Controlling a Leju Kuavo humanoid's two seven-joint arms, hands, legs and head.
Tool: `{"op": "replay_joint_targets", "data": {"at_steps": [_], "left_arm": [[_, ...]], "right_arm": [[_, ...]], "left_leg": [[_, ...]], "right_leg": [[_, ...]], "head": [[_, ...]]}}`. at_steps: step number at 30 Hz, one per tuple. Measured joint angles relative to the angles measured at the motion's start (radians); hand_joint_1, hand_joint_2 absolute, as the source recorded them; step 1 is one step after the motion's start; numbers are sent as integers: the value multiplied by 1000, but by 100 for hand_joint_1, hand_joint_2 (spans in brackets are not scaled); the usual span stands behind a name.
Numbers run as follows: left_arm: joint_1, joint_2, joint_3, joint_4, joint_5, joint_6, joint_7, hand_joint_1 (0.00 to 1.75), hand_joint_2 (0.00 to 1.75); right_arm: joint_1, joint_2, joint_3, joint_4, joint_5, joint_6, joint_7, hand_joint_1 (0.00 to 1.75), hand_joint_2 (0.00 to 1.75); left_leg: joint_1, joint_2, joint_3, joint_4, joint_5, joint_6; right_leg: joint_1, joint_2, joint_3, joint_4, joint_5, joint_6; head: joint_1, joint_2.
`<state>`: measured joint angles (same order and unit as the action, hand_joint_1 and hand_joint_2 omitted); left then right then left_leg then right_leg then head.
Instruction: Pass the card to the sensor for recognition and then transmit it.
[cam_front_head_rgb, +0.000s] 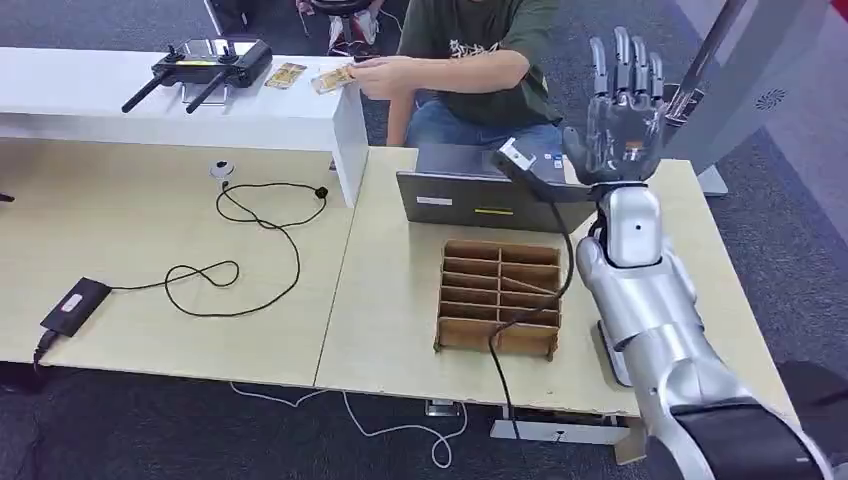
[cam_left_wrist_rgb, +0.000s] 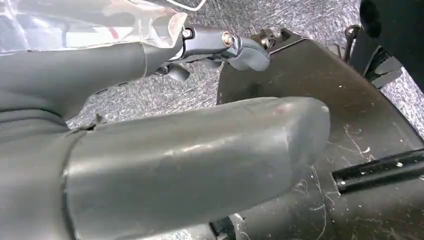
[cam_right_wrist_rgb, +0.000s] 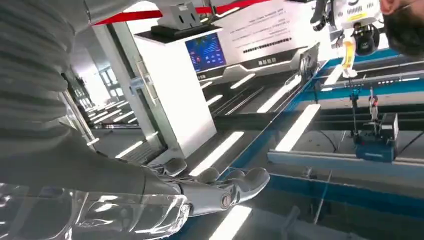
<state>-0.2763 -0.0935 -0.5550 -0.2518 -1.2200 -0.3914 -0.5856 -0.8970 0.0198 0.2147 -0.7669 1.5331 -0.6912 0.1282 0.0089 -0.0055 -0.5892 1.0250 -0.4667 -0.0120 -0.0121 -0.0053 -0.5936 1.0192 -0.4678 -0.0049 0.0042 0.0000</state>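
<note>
My right hand (cam_front_head_rgb: 622, 105) is raised above the far right of the table, palm forward and fingers spread upward, holding nothing. The right wrist view shows its fingers (cam_right_wrist_rgb: 220, 192) stretched out and bare. Below it stands a grey laptop with a black device on its lid. A seated person's hand (cam_front_head_rgb: 385, 75) rests on a yellowish card (cam_front_head_rgb: 333, 79) lying on the white shelf (cam_front_head_rgb: 150, 105). A second card (cam_front_head_rgb: 285, 75) lies beside it. My left hand (cam_left_wrist_rgb: 150, 150) hangs low with nothing in it, over dark parts and carpet.
A wooden divided box (cam_front_head_rgb: 500, 297) sits in front of the laptop with a black cable running over it. On the left table lie a looped black cable (cam_front_head_rgb: 250, 250), a black adapter (cam_front_head_rgb: 72, 303) and a small white round device (cam_front_head_rgb: 222, 169). A remote controller (cam_front_head_rgb: 205, 62) rests on the shelf.
</note>
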Motion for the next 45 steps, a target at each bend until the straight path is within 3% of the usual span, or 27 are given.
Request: {"op": "replay_joint_targets", "data": {"at_steps": [6, 20, 29, 36, 45], "left_arm": [[12, 6, 0, 0, 9, 21, 8, 0, 0], [32, 19, 2, 0, 21, 71, 7, 0, 0], [46, 26, 5, 0, 29, 85, 11, 0, 0], [49, 29, 8, 0, 35, 82, 12, 0, 0], [48, 31, 8, 0, 29, 91, 12, 0, 0]], "right_arm": [[117, -2, -62, -166, -5, 0, -46, 0, 175], [422, -9, -139, -498, 5, 0, -45, 0, 175], [596, -17, -159, -658, 6, 0, 24, 0, 175], [735, -17, -209, -761, 6, 0, 4, 0, 175], [846, -16, -215, -817, 6, 11, -3, 0, 175]], "left_leg": [[0, 0, 0, 0, 0, 0], [0, 0, 0, 0, -1, -1], [0, 0, 0, 0, -1, -1], [0, 0, -1, 0, -2, 0], [0, 0, -1, 0, -2, 0]], "right_leg": [[0, 0, 0, 0, 0, 0], [0, 0, 0, 0, -1, 0], [0, 0, 0, -1, -1, 1], [0, 0, 0, -1, -1, 1], [0, 0, 0, -1, -2, 0]], "head": [[0, 0], [0, 0], [0, 0], [0, 0], [0, 0]]}}
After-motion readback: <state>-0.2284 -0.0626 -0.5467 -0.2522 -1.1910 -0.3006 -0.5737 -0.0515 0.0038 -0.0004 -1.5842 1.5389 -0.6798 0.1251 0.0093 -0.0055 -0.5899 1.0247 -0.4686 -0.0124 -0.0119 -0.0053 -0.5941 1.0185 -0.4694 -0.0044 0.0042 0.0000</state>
